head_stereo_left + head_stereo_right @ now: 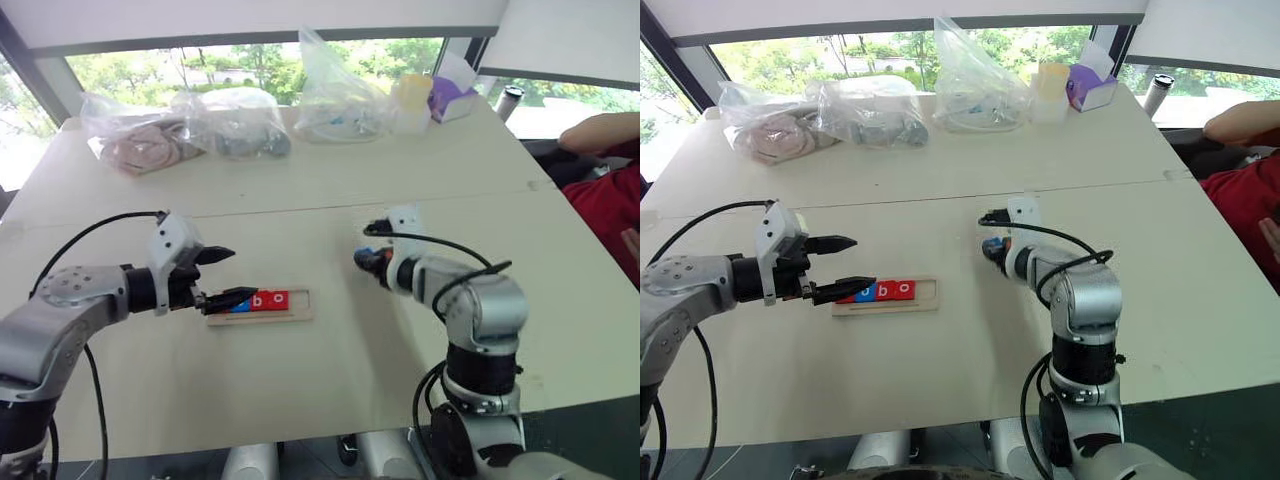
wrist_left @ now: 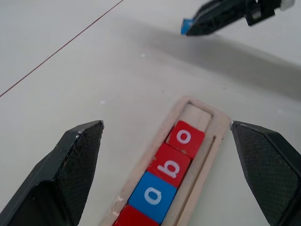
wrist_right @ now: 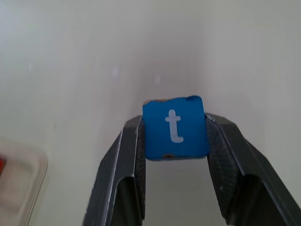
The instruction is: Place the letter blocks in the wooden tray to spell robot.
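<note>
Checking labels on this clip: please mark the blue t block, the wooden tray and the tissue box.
blue t block [image 3: 175,128], right wrist view, on its lettered top face.
wooden tray [image 2: 197,112], left wrist view, on its bare far slot.
tissue box [image 1: 1092,90], right eye view, on its purple side.

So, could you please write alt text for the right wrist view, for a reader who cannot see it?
The right gripper pinches a small flat square blue letter block with a white lowercase t between its two black fingers, above a pale tabletop. A corner of the light-wood tray shows at one edge.
</note>
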Robot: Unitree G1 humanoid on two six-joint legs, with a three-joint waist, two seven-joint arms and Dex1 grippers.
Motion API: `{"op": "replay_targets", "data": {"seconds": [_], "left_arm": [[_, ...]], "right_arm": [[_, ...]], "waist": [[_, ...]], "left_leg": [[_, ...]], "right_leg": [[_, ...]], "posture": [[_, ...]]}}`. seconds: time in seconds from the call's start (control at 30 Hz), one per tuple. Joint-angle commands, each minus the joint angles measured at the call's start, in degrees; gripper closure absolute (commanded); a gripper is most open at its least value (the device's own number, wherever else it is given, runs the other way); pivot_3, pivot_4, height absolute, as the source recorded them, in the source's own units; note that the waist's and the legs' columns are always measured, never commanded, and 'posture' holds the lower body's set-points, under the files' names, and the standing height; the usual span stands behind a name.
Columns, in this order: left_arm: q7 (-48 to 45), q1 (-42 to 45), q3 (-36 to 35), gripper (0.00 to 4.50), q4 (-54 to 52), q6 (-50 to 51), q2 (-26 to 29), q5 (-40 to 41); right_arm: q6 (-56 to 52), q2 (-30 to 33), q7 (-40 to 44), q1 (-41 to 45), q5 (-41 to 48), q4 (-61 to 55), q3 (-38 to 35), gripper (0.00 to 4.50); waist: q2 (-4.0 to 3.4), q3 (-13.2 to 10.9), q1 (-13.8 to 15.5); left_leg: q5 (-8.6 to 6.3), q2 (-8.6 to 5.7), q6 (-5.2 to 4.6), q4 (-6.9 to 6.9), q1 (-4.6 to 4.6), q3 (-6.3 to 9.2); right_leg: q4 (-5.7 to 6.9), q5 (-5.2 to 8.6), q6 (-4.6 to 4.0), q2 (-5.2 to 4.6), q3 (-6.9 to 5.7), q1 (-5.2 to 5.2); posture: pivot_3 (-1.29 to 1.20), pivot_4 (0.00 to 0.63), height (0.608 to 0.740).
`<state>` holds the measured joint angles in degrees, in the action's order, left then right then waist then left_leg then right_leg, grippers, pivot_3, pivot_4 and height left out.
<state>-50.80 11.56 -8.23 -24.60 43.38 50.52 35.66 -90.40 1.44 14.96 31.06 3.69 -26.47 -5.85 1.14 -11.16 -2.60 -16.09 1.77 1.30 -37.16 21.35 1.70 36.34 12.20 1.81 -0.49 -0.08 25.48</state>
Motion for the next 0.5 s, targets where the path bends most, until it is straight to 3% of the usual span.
{"op": "replay_targets", "data": {"seconds": [0.03, 0.2, 0.4, 0.43, 0.5], "left_arm": [[-1.36, 1.44, 1.40, 0.00, 2.00, -1.53, 0.16, -1.15], [-3.11, 3.91, 4.28, 0.00, 3.89, -1.99, -0.31, -1.90], [-4.83, 6.28, 6.35, 0.00, 6.76, -3.72, -0.61, -3.63], [-5.06, 6.45, 6.31, 0.00, 7.12, -3.91, -0.56, -3.74], [-5.41, 6.51, 6.23, 0.00, 7.54, -4.26, -0.41, -3.92]], "right_arm": [[-2.10, -3.83, -4.46, -1.81, -0.71, -6.50, -0.92, 3.32], [-2.10, -4.40, -7.12, -3.76, -0.36, -6.00, 1.33, 3.32], [-2.10, -4.70, -7.96, -4.66, 0.86, -4.83, 2.64, 0.29], [-2.10, -3.60, -7.66, -3.92, 1.17, -5.11, 2.55, 0.01], [-2.10, -1.05, -6.42, -2.19, 2.17, -5.78, 1.94, 0.01]], "waist": [[0.00, 0.03, 0.05], [0.00, 0.02, 0.08], [0.01, 0.03, 0.01], [0.01, 0.03, 0.01], [0.00, 0.03, 0.05]], "left_leg": [[0.00, 0.00, 0.00, 0.00, -0.02, 0.01], [0.00, -0.01, 0.00, 0.00, 0.02, 0.00], [0.00, -0.03, 0.00, 0.02, 0.05, -0.02], [0.00, -0.02, 0.00, 0.02, 0.03, -0.02], [0.00, -0.02, 0.00, 0.02, 0.04, -0.01]], "right_leg": [[0.00, 0.05, -0.06, 0.00, 0.00, -0.02], [-0.04, 0.08, -0.07, -0.01, 0.00, -0.01], [-0.10, 0.07, -0.03, -0.02, 0.01, -0.02], [-0.10, 0.07, -0.02, -0.02, 0.01, -0.03], [-0.10, 0.08, -0.04, -0.02, 0.01, -0.02]], "posture": [[0.00, 0.150, 0.740], [0.00, 0.150, 0.740], [0.00, 0.150, 0.740], [0.00, 0.150, 0.740], [0.00, 0.150, 0.740]]}}
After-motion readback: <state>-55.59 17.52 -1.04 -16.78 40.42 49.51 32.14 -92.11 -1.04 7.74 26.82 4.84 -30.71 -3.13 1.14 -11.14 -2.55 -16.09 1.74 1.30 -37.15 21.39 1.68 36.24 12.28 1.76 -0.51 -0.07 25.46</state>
